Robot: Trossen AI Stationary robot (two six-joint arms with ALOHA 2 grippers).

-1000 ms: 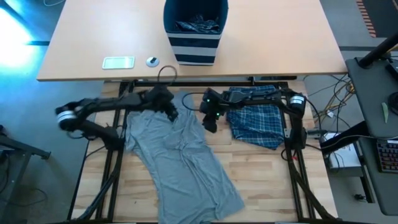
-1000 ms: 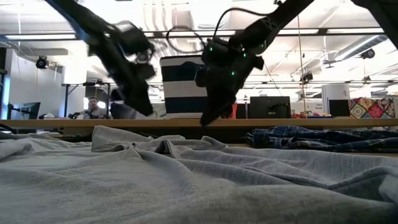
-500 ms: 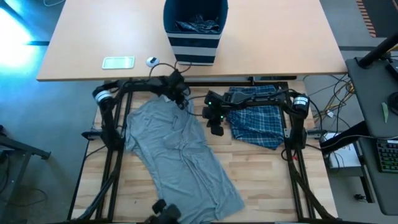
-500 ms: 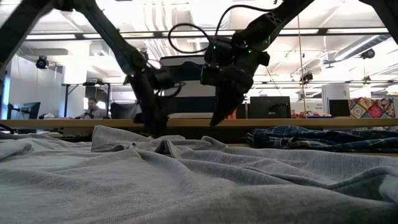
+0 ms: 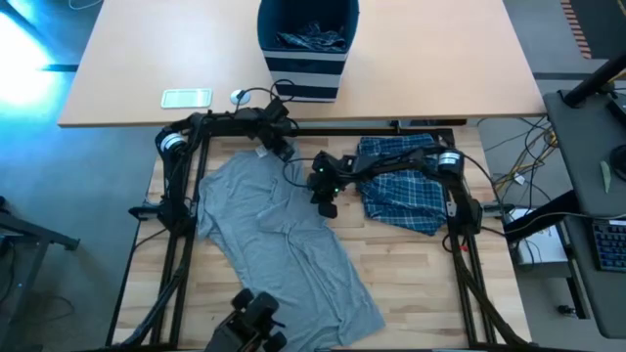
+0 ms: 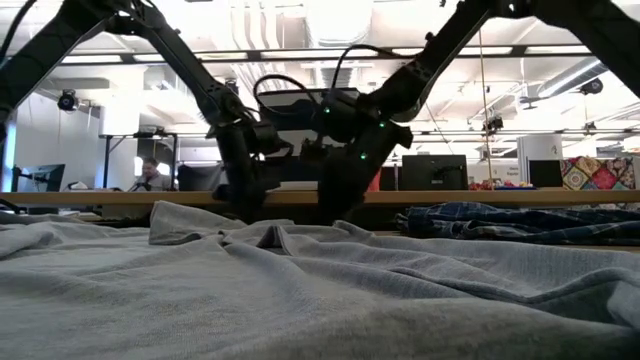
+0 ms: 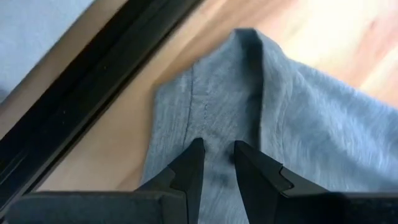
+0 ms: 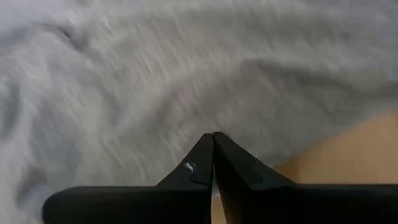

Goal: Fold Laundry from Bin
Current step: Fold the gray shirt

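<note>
Left gripper [image 7: 217,149]: slightly open and empty, just over the far edge of the grey soft cotton T-shirt [image 5: 284,244], which lies spread flat across the light wooden plank desk [image 5: 411,284]. Risk of slip on any lift, since only a thin ridge of cloth sits between the fingers. Right gripper [image 8: 212,138]: fully closed, tips down on the same T-shirt near its right-hand edge, with no clear fold seen between them. Treat as a possible empty pinch. Expect a one-sided pull, a skewed lift and a crooked fold if so. Risk also of dragging the cloth rightward onto the blue-and-white plaid garment [image 5: 401,191] heaped just beside it, and of tangling the two. Keep the grippers apart during any pull, as they work close together at the far edge. Beyond the work surface: pale tan desk [image 5: 440,59] carrying a pale flat rectangular slab [image 5: 186,98], a small round item [image 5: 240,96] and the navy soft-sided fabric bin with pale stripes [image 5: 306,68], with dark cloth [image 5: 311,41] left inside. In the low view: open office, strip lighting, monitors, and a seated person [image 6: 150,172] far off.
</note>
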